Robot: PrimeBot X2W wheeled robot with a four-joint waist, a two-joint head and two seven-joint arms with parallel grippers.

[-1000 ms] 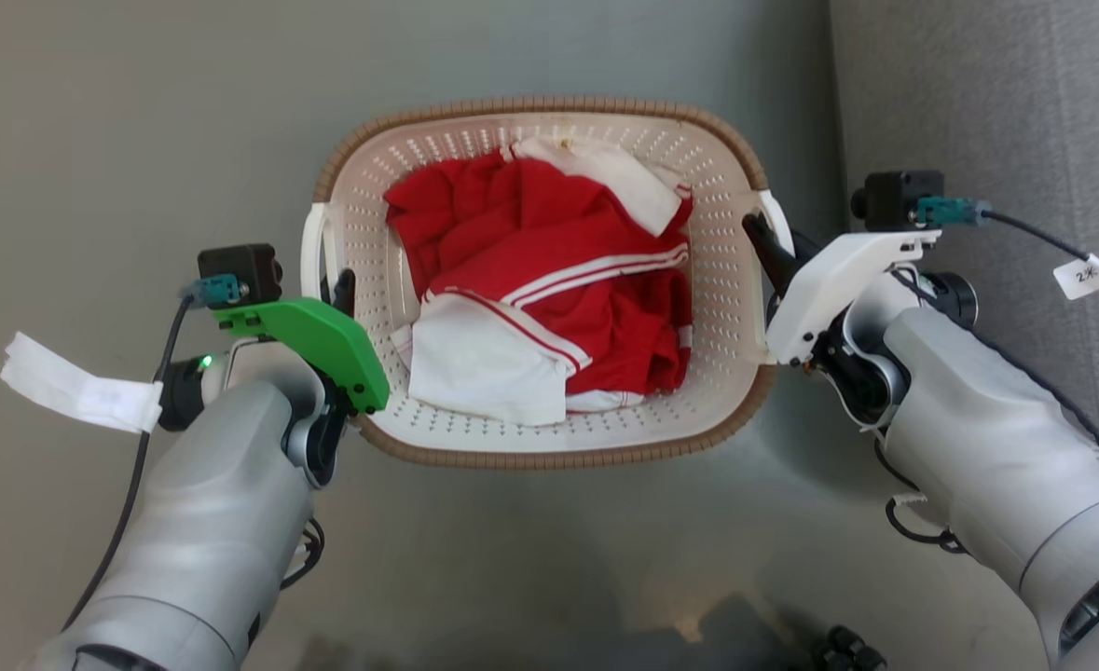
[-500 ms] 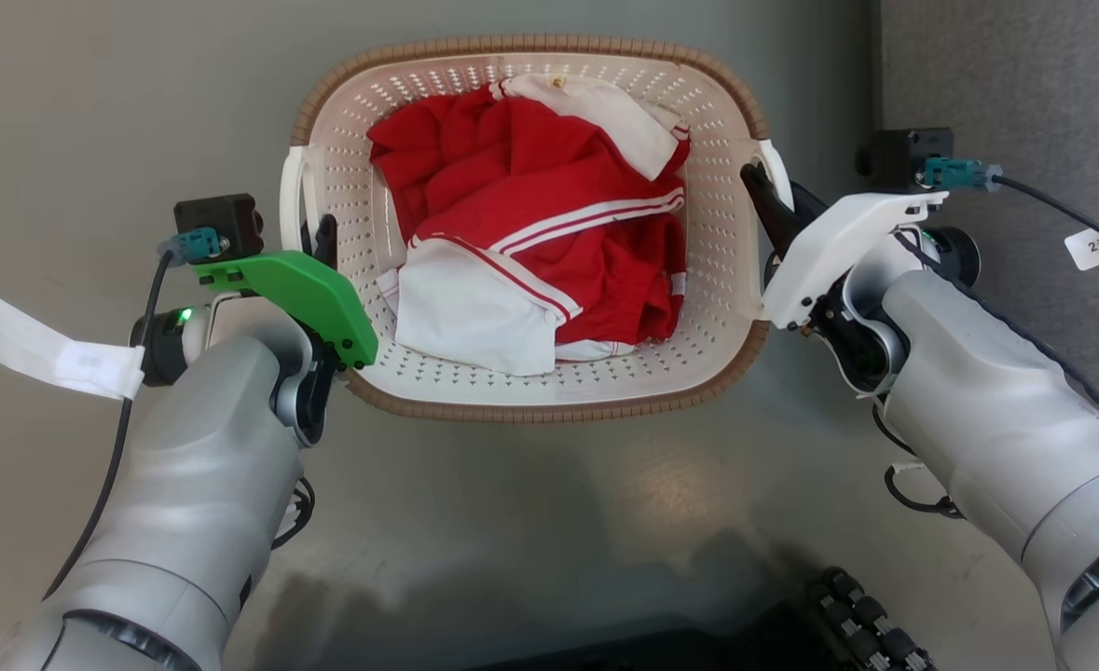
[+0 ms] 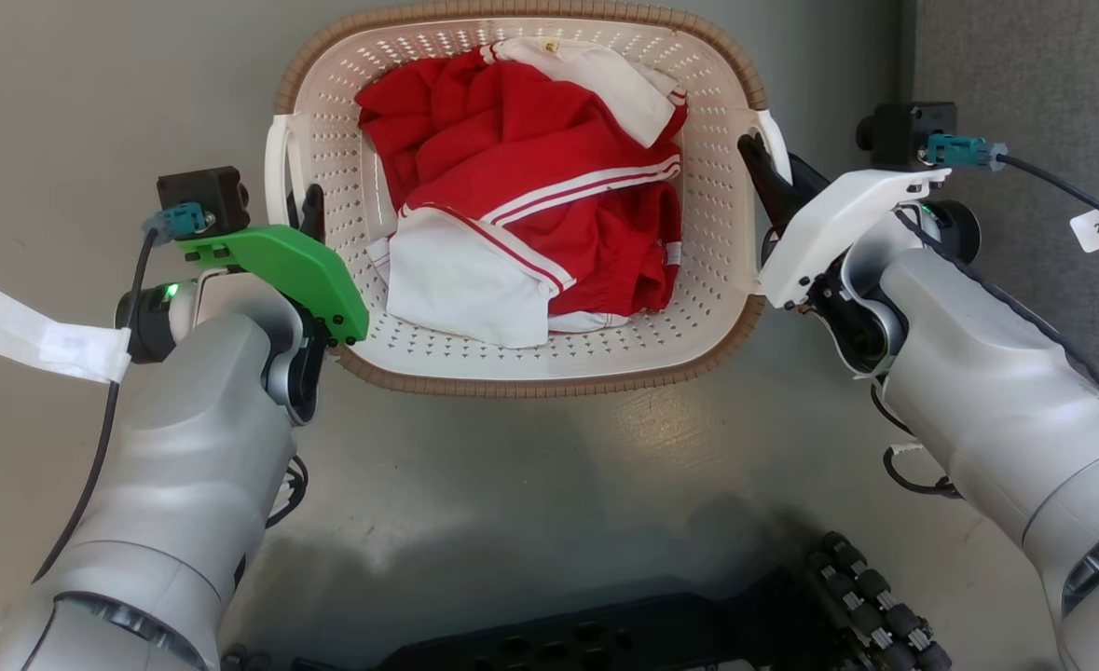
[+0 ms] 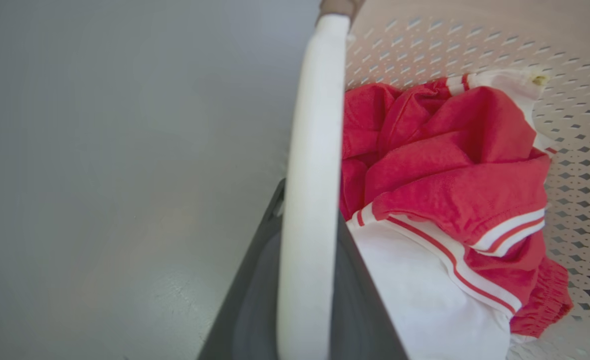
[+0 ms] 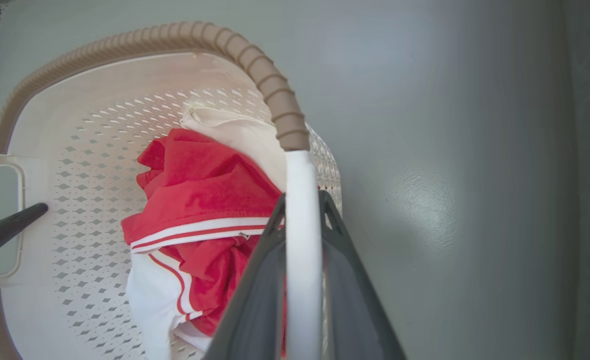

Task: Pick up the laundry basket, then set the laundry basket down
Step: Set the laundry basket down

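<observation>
— Cream perforated plastic with a brown woven-look rim: the laundry basket (image 3: 712, 270), rounded-rectangular, a white loop handle on each side. Contents?
— Crumpled red and white clothes (image 3: 530, 205) covering the bottom.
— Position?
— Over the grey floor (image 3: 92, 93), centred between the two arms, on the far side of the robot's dark base (image 3: 605, 643). Contact with the floor: cannot tell.
— State of the left gripper (image 3: 299, 200)?
— Clamped on the left handle (image 3: 272, 172); its wrist view shows the white bar pinched between the fingers.
— And the right gripper (image 3: 773, 170)?
— Likewise clamped, on the right handle (image 3: 775, 130). A grey textured surface (image 3: 1024, 56) lies to the right.
</observation>
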